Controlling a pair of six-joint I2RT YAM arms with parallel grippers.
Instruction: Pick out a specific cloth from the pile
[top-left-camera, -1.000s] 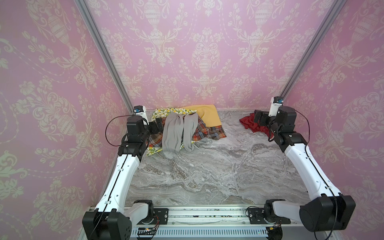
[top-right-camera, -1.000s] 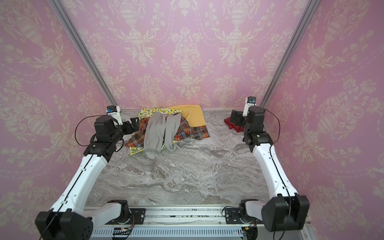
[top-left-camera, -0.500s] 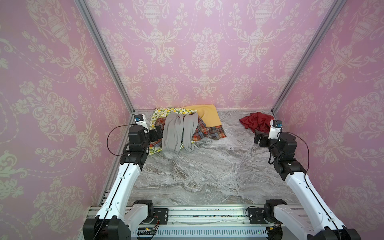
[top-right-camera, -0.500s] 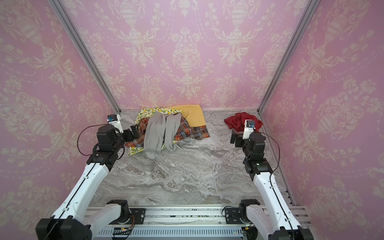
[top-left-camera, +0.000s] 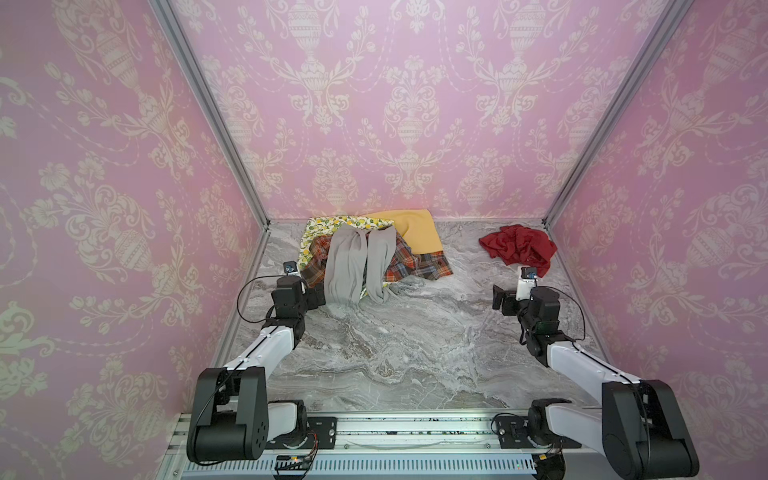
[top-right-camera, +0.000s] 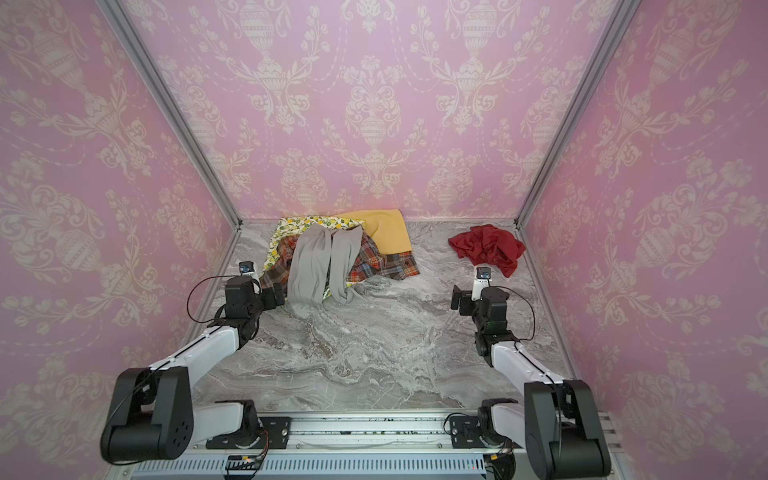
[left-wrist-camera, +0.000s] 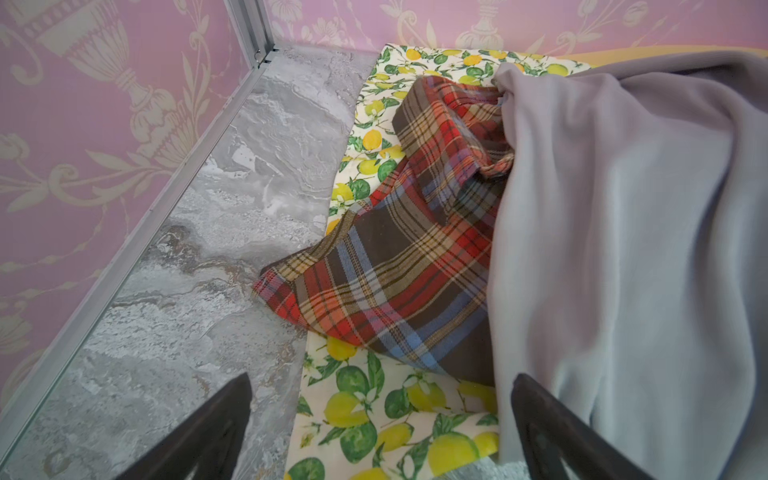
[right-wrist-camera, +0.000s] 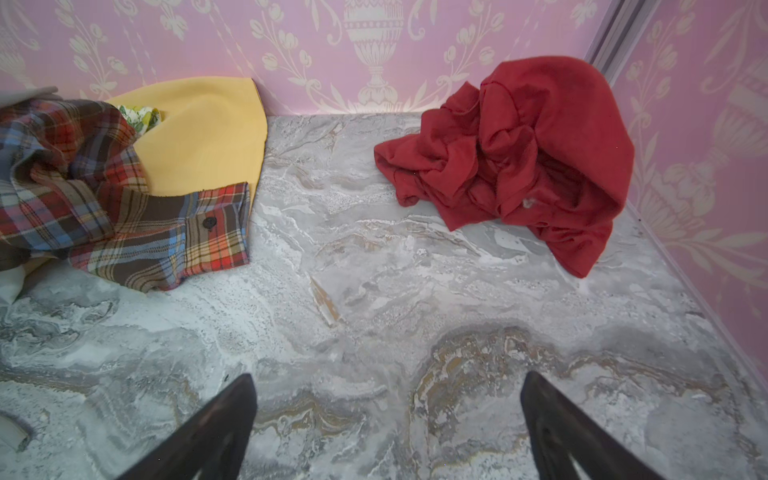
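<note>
Black jaws of the left gripper (left-wrist-camera: 381, 378) stand apart and empty at the near left edge of the pile (top-left-camera: 361, 257), just beside the grey garment (top-left-camera: 349, 266). The pile occupies the far left of the table (top-left-camera: 415, 340): lemon cloth (top-left-camera: 320, 226) at the bottom, plaid cloth (top-left-camera: 415, 268) over it, grey garment on top, yellow cloth (top-left-camera: 417, 235) on its far right side. Right gripper (right-wrist-camera: 387, 376): jaws apart, empty, above bare table at the right. The cloth (right-wrist-camera: 519, 158) lies crumpled in the far right corner, well apart from the pile. It sits beyond the right gripper, slightly to its right, and does not touch it.

Judgement: separation appears complete; the step in hand is clearing the arms. Next move: draw both grippers to the near side. The left gripper must not snag the grey garment.
</note>
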